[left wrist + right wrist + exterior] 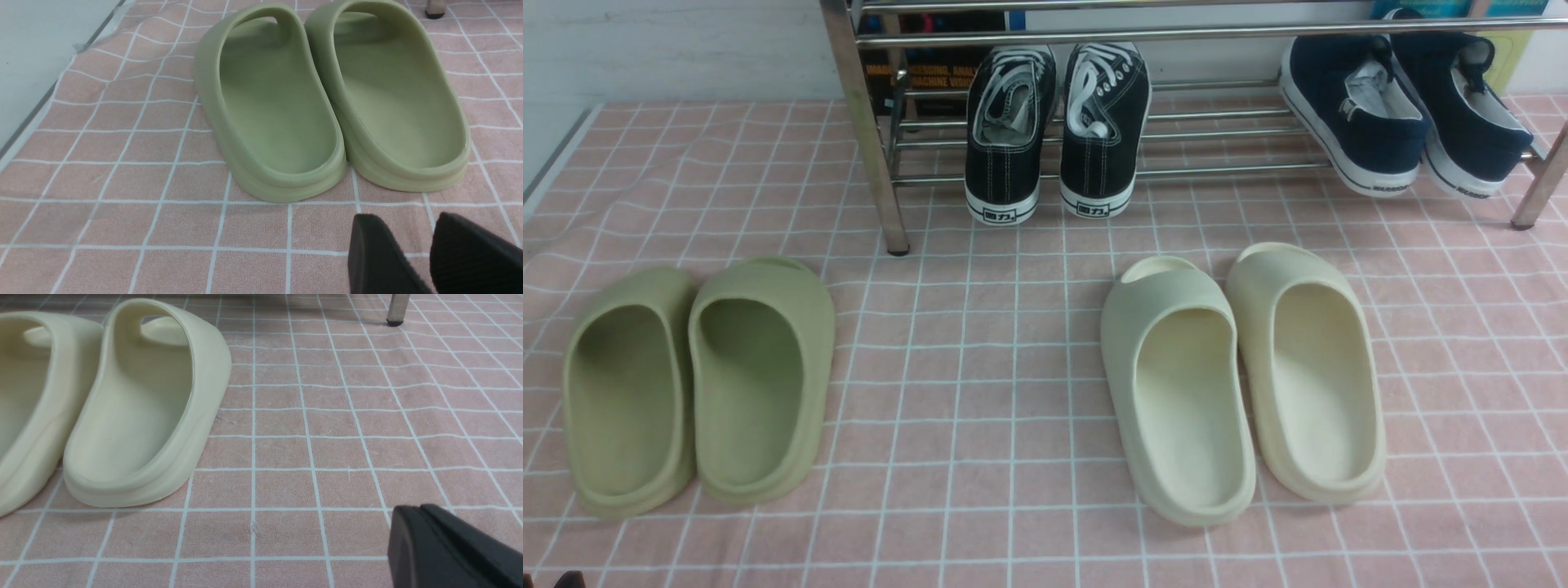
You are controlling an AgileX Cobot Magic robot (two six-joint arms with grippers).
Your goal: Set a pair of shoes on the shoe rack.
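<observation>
Two navy-blue slip-on shoes (pixel 1352 114) (pixel 1462 106) rest side by side, heels toward me, on the lower bars at the right end of the silver shoe rack (pixel 1176 34). Only the tips of my left gripper show in the front view, at the bottom left corner. In the left wrist view my left gripper (pixel 408 222) is open and empty, low over the cloth just in front of the green slides (pixel 327 102). In the right wrist view my right gripper (pixel 416 510) is shut and empty, over the cloth beside the cream slides (pixel 139 404).
Black lace-up sneakers (pixel 1054 131) stand on the rack's lower bars, left of middle. Green slides (pixel 698 384) lie front left, cream slides (pixel 1241 376) front right, on the pink checked cloth (pixel 980 367). Rack legs (pixel 874 155) (pixel 1539 188) reach the cloth.
</observation>
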